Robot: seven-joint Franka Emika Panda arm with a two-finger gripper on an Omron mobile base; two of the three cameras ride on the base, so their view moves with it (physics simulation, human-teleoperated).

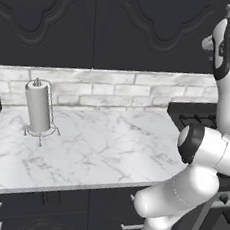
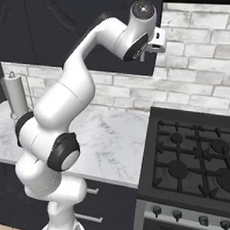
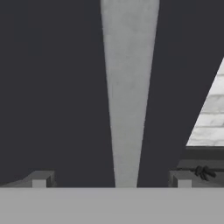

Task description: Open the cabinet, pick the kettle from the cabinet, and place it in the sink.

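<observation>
Left base view: noted tall black cabinet [image 1: 146,30] shut across the top, ornate raised panels on its doors. Below it, white marble counter [image 1: 98,150] with a paper towel roll [image 1: 38,108] upright in a wire stand near the counter's back left corner. Stove [image 1: 197,118] against the counter's right edge. Arm raised up along the right side, hand at cabinet height, fingers hidden behind the arm.

Right base view: same counter [image 2: 116,135], with the towel roll [image 2: 15,97] at its far left edge, partly behind the arm. Black gas stove [image 2: 190,157] butted against the counter's right edge. Wrist lifted to the cabinet's [image 2: 68,26] lower right corner, beside the brick wall [image 2: 203,59].

Hand view: gripper [image 3: 111,180] spread wide, nothing held. Long silver bar handle [image 3: 128,96] seen between the two fingertips [image 3: 40,178], close ahead on the dark cabinet door [image 3: 52,87]. Could not tell whether touching. Kettle and sink not made out.
</observation>
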